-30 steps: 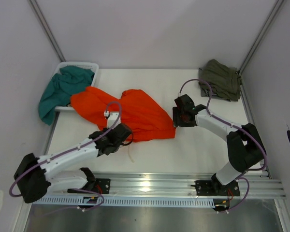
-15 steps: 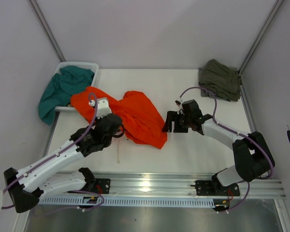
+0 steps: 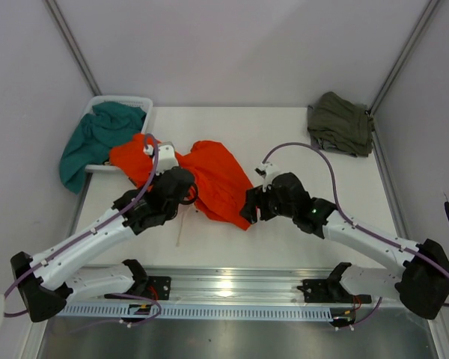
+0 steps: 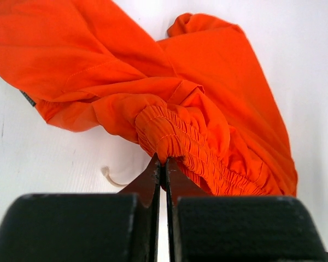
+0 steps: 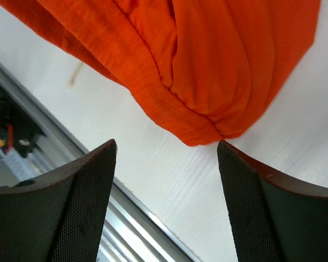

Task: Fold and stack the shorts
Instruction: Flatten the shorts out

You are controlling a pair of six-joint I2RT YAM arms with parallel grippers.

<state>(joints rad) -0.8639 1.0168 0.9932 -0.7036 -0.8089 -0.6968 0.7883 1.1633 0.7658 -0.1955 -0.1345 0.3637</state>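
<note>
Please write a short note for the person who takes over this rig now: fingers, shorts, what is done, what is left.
Left gripper: shut on the waistband of the orange shorts.
Right gripper: open, a corner of those shorts just beyond its fingertips, not gripped.
Orange shorts lie crumpled on the table; teal shorts hang out of the white basket, far left; green shorts sit far right, seemingly folded.
Done: perhaps the green pair. Left: fold orange and teal, stack all.

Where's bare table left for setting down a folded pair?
Bare table along the far edge between orange shorts and olive shorts, and on the right just nearer than the olive shorts. Crowded: left-centre, orange shorts beside the basket.
</note>
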